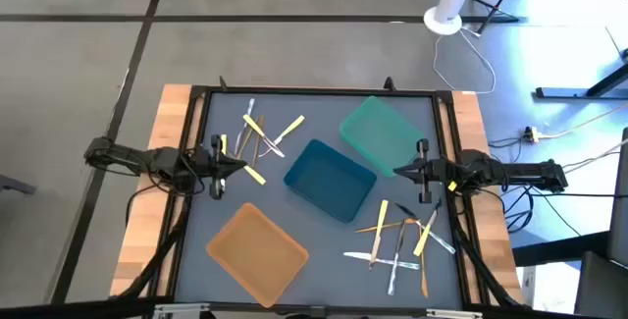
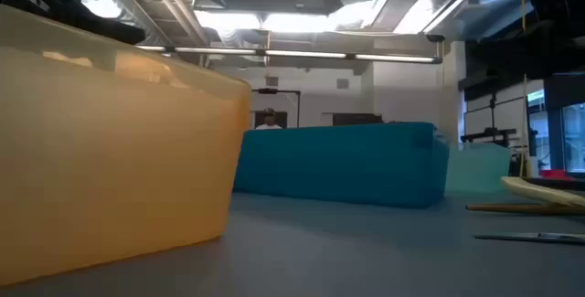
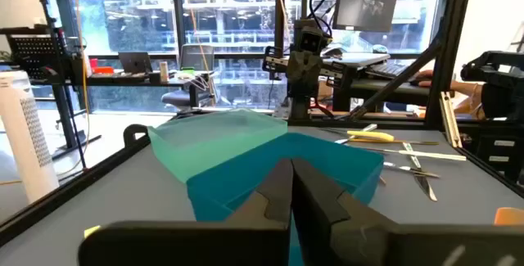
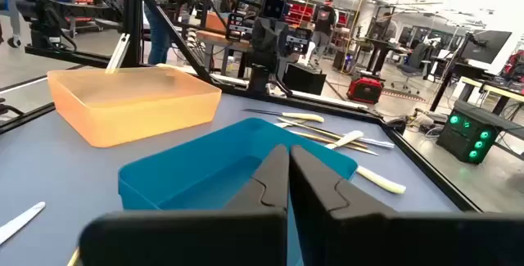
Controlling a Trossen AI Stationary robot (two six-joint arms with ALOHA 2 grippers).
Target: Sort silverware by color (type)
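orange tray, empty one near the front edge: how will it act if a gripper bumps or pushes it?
The orange tray looks thin-walled and translucent in the low view, so probably light. It lies empty on the smooth mat, so a push would likely slide or spin it. It is broad and shallow, so tipping seems unlikely.

Grey desk (image 1: 196, 211) with wooden side edges; orange tray (image 1: 257, 252), blue tray (image 1: 329, 180), teal tray (image 1: 383, 132); silverware (image 1: 402, 240) in yellow, orange and whitish-clear; dark end effectors.
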